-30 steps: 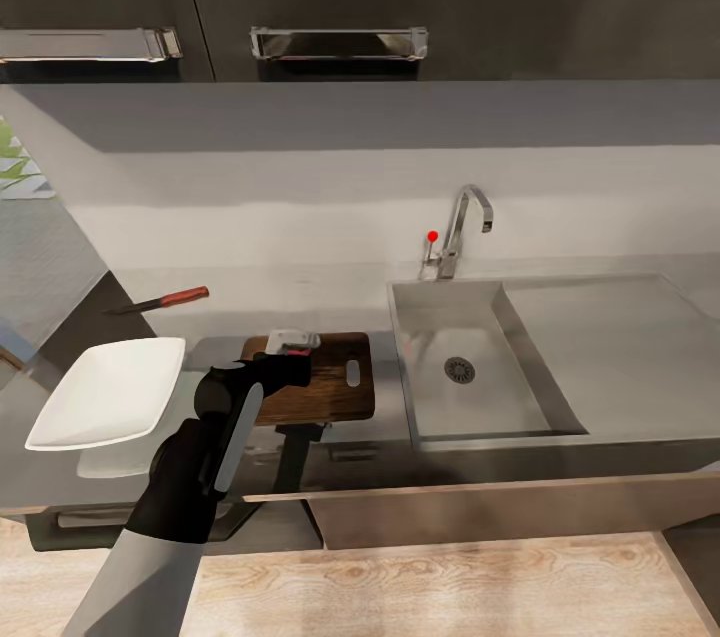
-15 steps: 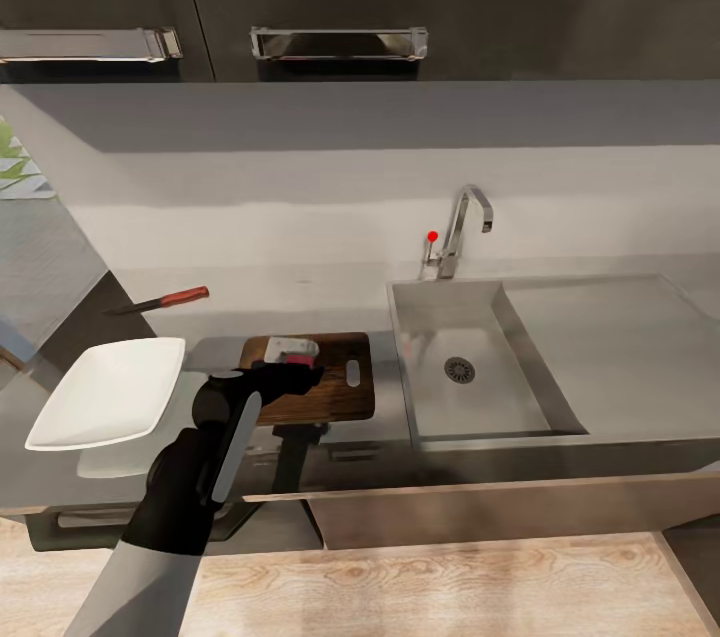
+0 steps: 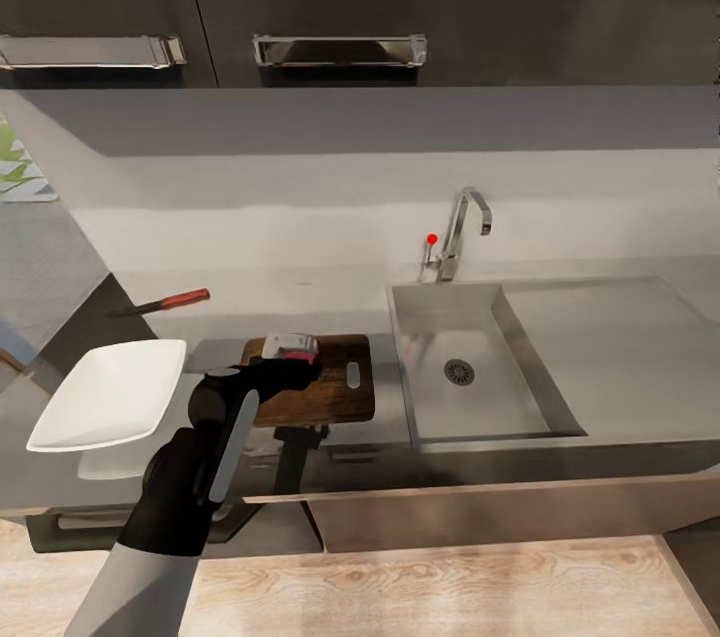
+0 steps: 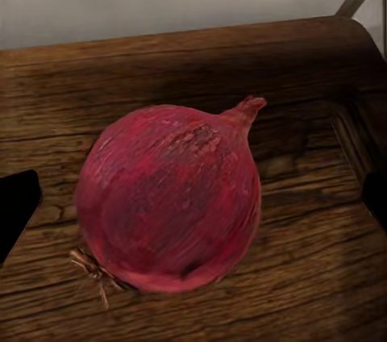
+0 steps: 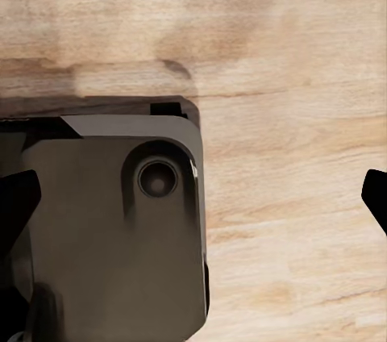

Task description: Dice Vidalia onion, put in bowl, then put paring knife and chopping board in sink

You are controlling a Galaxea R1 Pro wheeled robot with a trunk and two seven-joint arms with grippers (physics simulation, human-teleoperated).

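Left wrist view finds the left pincer (image 4: 193,205) spread wide, the whole onion (image 4: 171,197) resting between its fingertips on the chopping board (image 4: 322,277), untouched; being round, it may roll away if one finger nudges it first.

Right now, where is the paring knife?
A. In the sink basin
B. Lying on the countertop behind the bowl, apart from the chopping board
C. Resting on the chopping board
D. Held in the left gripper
B: in the head view the paring knife lies on the countertop behind the bowl, well apart from the chopping board, where the whole onion sits between the left gripper's spread fingers.
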